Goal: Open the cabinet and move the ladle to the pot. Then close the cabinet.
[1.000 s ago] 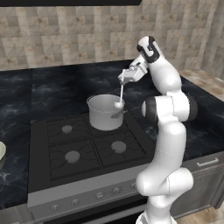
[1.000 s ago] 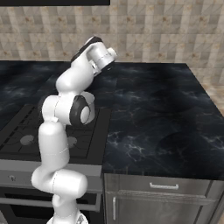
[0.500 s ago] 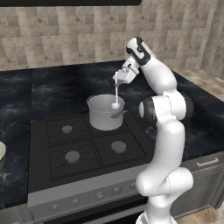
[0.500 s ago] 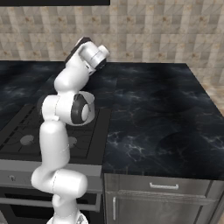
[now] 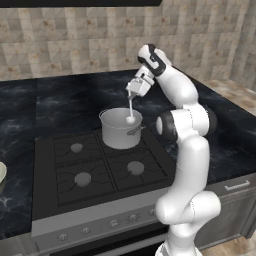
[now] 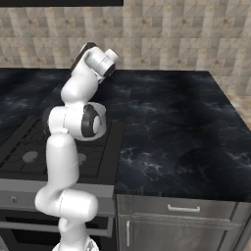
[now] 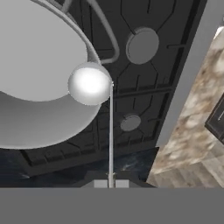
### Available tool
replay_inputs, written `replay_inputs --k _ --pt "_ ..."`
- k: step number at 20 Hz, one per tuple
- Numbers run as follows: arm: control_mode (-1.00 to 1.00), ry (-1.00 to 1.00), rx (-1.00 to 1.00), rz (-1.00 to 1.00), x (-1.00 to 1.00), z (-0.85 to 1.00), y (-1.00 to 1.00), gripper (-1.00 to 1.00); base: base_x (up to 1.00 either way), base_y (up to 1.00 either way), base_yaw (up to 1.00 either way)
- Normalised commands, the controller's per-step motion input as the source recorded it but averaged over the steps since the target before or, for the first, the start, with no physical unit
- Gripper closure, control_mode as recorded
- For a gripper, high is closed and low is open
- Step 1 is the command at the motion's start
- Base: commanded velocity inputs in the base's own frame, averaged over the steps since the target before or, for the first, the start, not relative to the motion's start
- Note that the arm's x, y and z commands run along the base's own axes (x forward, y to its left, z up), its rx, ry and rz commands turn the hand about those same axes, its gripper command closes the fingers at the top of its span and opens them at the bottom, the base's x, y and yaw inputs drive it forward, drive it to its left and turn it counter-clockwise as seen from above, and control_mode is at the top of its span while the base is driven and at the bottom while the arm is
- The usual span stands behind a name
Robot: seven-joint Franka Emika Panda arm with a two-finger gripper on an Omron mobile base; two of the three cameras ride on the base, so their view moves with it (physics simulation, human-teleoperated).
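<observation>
Shiny ladle pinched by its thin handle in gripper, hanging bowl-down over steel pot, ready to drop in.

Table = dark marbled black top w/ white veining, runs along tiled wall, wraps to right side. Black stovetop set into it, 4 round burners under dark grates, knob strip along front edge. Pot sits on rear-right burner, side handle pointing right-front. Cream bowl on table at far left, cut off by frame edge. Rest of top to right of stove bare marble.
</observation>
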Motion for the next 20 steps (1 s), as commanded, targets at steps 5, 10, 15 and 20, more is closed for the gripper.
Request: replay_inputs --k 5,10,15,20 --pt "-1.00 -0.06 -0.07 0.00 0.28 -0.11 0.12 1.00 0.00 0.00 0.00" --pt "-1.00 0.00 -0.06 0.00 0.30 -0.24 0.15 1.00 0.00 0.00 0.00" --pt "-1.00 0.00 -0.03 0.00 0.30 -0.22 0.09 1.00 0.00 0.00 0.00" --pt "-1.00 0.00 0.00 0.00 0.20 -0.21 0.00 1.00 0.00 0.00 0.00"
